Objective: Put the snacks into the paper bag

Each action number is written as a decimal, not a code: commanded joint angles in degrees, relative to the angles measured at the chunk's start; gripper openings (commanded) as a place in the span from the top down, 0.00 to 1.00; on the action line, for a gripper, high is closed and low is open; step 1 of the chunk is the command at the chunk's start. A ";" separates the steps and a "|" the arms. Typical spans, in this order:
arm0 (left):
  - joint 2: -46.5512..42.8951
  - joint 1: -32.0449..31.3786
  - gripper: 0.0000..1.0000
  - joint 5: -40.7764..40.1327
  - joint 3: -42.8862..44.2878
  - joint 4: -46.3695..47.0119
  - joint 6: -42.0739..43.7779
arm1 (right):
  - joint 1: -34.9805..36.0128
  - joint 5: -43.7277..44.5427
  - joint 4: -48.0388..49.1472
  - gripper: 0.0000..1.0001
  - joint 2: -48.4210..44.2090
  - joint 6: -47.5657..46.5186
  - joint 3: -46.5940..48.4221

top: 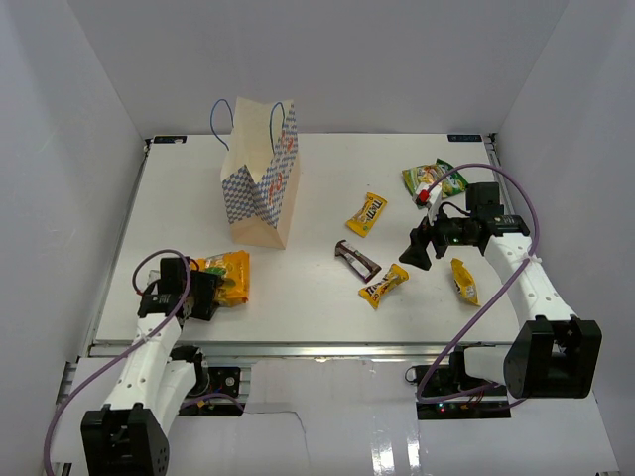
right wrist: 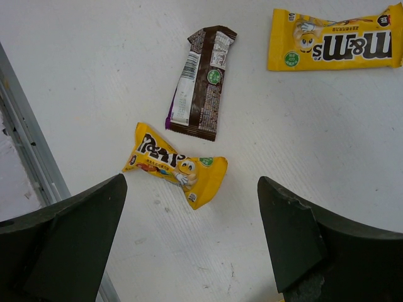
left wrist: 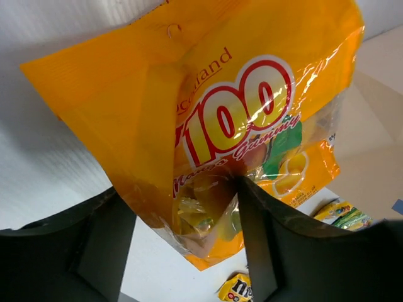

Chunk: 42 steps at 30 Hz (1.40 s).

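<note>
Orange-yellow foil fills my left wrist view: the orange-yellow pouch [left wrist: 252, 113] sits at the near left of the white desk [top: 179, 218]. My left hand [left wrist: 186, 226] is closing around its crumpled lower edge, one finger on each side. The pouch is shiny, with a big red-and-white "100" and a clear window showing wrapped sweets. Its face is tipped up toward the camera, and from above its long axis runs roughly left to right, away from the hand.

On the near right, the right-side yellow candy pack [top: 463, 281] lies flat beside my right arm, its long axis running near to far with a slight tilt. The nearest yellow candy pack [top: 384, 286] lies near the middle, slanting from near-left to far-right, with its ends twisted. My right hand [top: 417, 248] hangs above the desk just to the right of it, jaws wide apart and holding nothing. In its wrist view that pack lies between the fingers.

Just beyond, and apart from it, the dark brown bar [top: 357, 259] lies flat and slants the other way, from far-left to near-right. It has a purple edge and white label print.

Farther back, the far yellow candy pack [top: 366, 213] slants from near-left to far-right.

The paper bag [top: 260, 183] stands upright at the far left-centre, tan with blue-white checks, orange marks and thin blue cord handles at its top. The green-yellow pouch [top: 434, 180] lies at the far right, just behind my right arm.
</note>
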 commanded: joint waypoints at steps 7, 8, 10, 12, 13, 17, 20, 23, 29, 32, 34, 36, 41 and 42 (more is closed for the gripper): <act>-7.86 -0.05 0.66 -1.42 -5.13 5.69 3.84 | -0.17 -1.57 0.58 0.10 0.50 -0.58 2.22; -8.84 -0.05 0.70 -1.60 -4.96 5.60 4.46 | -0.26 -1.57 0.58 0.10 0.58 -0.58 2.30; -11.55 -0.05 0.82 -2.73 -3.56 5.25 7.17 | -0.17 -1.57 0.49 0.10 0.58 -0.58 2.57; -12.88 -0.05 0.88 -3.70 -2.07 4.64 9.21 | -0.17 -1.66 0.49 0.10 0.67 -0.49 2.74; -13.93 -0.05 0.94 -4.32 -1.10 4.46 11.65 | -0.17 -1.74 0.58 0.10 0.67 -0.58 2.74; -16.04 -0.05 1.00 -7.74 6.18 3.67 18.15 | -0.26 -2.27 0.58 0.10 0.50 -0.23 2.66; -18.33 -0.05 1.00 -9.59 11.89 3.58 23.34 | -0.17 -2.36 0.66 0.10 0.41 -0.14 2.48; -19.57 -0.05 1.00 -10.13 15.86 6.56 28.97 | -0.17 -2.36 0.66 0.10 0.41 -0.23 2.31; -14.31 -0.05 1.00 -0.38 26.49 16.93 39.70 | -0.17 -2.97 0.93 0.10 0.93 0.12 2.48; -9.56 -0.05 1.00 6.04 32.91 21.22 42.52 | -0.17 -2.80 0.84 0.10 0.94 -0.22 2.57; -6.06 -0.05 1.00 9.11 38.33 23.17 43.66 | -0.17 -2.54 0.75 0.10 0.85 -0.49 2.48; -3.50 -0.05 1.00 10.87 41.87 25.55 43.76 | -0.17 -2.54 0.75 0.10 0.76 -0.49 2.31; 6.69 -0.05 1.00 15.98 51.02 29.33 43.05 | -0.17 -2.97 0.75 0.10 0.50 -0.40 1.87; 8.10 -0.05 1.00 16.24 51.81 29.94 43.05 | -0.17 -2.89 0.84 0.10 0.50 -0.49 1.78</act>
